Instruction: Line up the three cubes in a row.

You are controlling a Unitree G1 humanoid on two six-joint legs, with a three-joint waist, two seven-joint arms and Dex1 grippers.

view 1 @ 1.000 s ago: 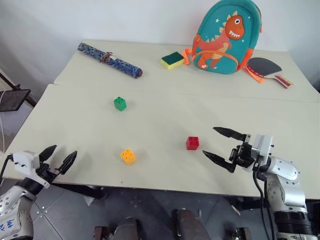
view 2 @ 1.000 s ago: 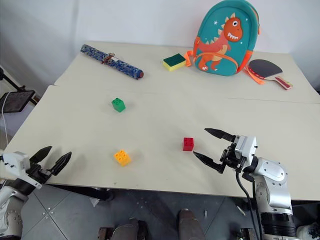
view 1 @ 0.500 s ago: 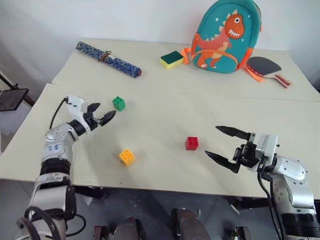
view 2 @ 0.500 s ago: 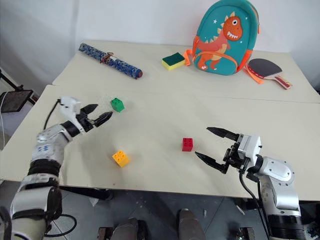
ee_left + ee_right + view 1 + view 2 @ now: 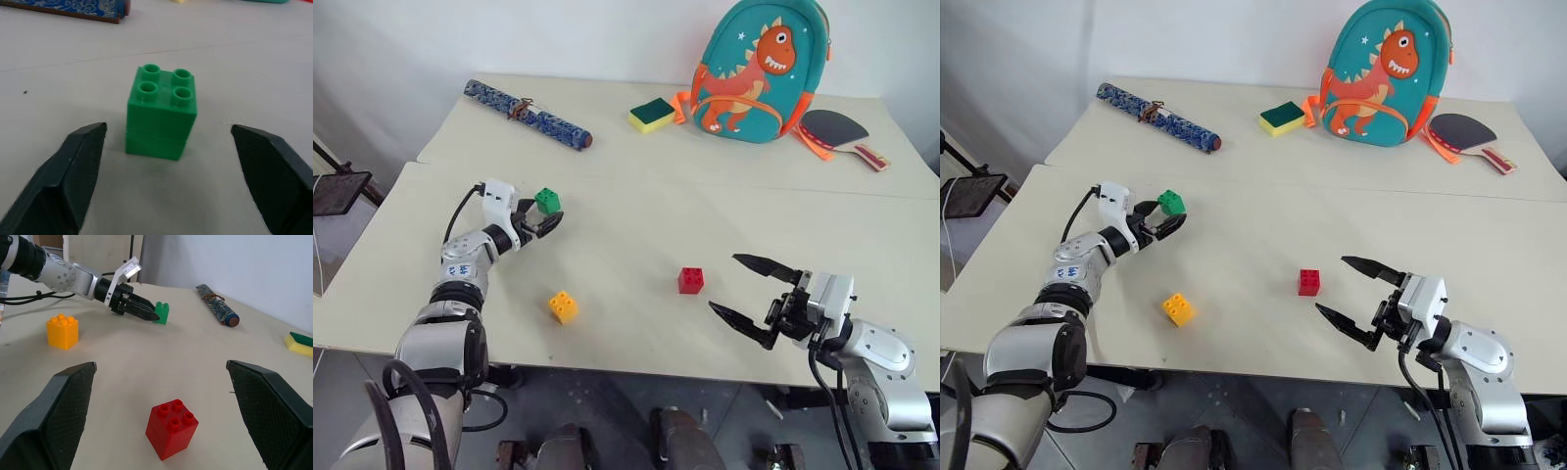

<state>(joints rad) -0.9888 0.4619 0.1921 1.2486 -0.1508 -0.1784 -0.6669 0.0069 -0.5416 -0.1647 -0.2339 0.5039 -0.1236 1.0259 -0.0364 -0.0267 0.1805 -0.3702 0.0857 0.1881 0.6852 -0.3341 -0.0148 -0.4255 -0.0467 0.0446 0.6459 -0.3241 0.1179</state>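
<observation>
The green cube [image 5: 547, 200] stands on the left part of the table, and in the left wrist view the green cube [image 5: 161, 115] sits just ahead of and between my left fingers [image 5: 80, 161]. My left gripper [image 5: 542, 218] is open, with a gap on each side of it. The yellow-orange cube [image 5: 563, 306] lies nearer the front edge. To the right of centre is the red cube [image 5: 690, 280]. My right gripper [image 5: 722, 282] hovers open just right of the red cube [image 5: 172, 428], not touching it.
At the back stand a blue patterned roll [image 5: 527, 115], a yellow-and-green sponge [image 5: 651, 115], a teal dinosaur backpack [image 5: 749, 73] and a table-tennis paddle [image 5: 832, 129]. A seam [image 5: 724, 186] crosses the table behind the cubes. The front edge [image 5: 607, 367] is close to both arms.
My left arm swung from the table's front-left corner forward and right to the green cube, and its fingers narrowed a little. The right gripper stayed almost still.
</observation>
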